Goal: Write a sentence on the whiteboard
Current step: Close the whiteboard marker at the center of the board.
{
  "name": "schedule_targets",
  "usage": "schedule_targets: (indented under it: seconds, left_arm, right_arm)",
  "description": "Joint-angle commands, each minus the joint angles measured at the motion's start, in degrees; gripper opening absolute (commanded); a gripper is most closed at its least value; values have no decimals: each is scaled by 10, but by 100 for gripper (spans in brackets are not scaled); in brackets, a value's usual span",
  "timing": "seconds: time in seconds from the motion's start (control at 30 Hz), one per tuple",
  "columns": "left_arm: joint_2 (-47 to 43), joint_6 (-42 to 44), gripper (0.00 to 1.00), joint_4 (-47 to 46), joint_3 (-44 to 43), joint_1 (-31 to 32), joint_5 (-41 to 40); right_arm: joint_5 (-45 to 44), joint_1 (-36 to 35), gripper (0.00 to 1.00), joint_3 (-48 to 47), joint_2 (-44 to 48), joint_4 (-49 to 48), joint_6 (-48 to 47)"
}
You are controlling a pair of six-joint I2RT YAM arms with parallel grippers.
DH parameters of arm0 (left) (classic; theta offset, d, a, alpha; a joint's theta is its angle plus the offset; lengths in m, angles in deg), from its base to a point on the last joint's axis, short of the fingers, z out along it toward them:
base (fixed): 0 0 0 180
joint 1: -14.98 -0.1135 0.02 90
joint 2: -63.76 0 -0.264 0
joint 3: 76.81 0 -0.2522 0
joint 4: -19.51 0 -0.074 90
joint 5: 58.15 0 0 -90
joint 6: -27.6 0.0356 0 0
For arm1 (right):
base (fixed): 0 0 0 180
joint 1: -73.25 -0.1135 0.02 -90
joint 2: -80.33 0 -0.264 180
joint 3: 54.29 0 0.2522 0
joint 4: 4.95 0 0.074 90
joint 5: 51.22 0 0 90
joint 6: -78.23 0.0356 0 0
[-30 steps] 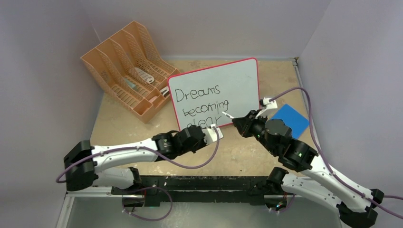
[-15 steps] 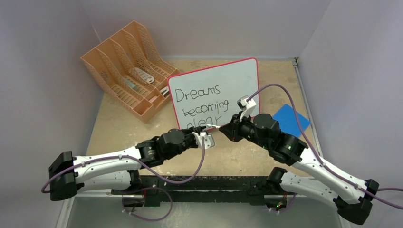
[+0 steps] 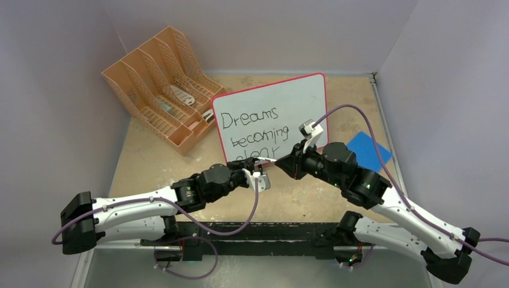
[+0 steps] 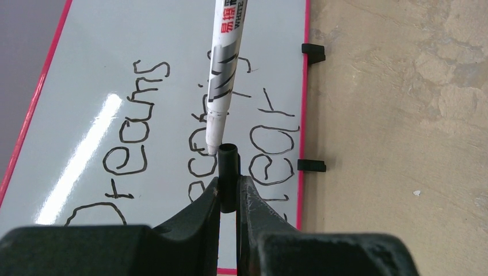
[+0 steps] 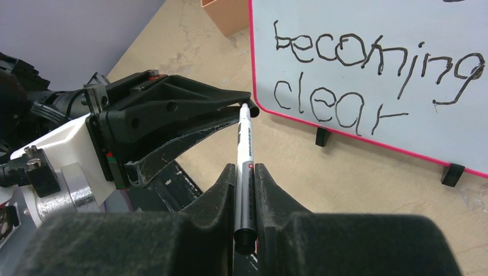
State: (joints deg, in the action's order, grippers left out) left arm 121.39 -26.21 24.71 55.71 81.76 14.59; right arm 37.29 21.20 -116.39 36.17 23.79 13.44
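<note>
The whiteboard [image 3: 300, 102] stands tilted at the table's middle, with the sentence [image 3: 255, 135] "Dreams becoming clear" on it in three black lines. My left gripper [image 4: 229, 192] is shut on a small black marker cap [image 4: 228, 167], open end pointing away. My right gripper [image 5: 245, 172] is shut on a white and grey marker [image 5: 244, 155]. The marker's [image 4: 224, 69] tip sits at the cap's rim, slightly to its left. Both grippers meet just in front of the board's lower edge, left gripper [image 3: 260, 168] facing right gripper [image 3: 289, 161].
An orange file organizer [image 3: 162, 84] stands at the back left, close to the board's left edge. A blue square pad [image 3: 369, 150] lies on the table right of the board, partly behind my right arm. The board's black feet [image 4: 312, 53] rest on the tabletop.
Over the second, my right gripper swung left with the marker and my left gripper shifted to meet it below the board. In the last half second both barely moved.
</note>
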Motion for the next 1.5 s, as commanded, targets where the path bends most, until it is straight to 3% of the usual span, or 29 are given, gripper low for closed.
schedule_targets:
  seconds: [0.0, 1.47]
  left_arm:
    - [-18, 15, 0, -35, 8, 1, -9]
    - [-33, -1, 0, -5, -12, 1, 41]
  right_arm:
    - [11, 2, 0, -32, 9, -1, -12]
    - [14, 2, 0, -20, -16, -15, -14]
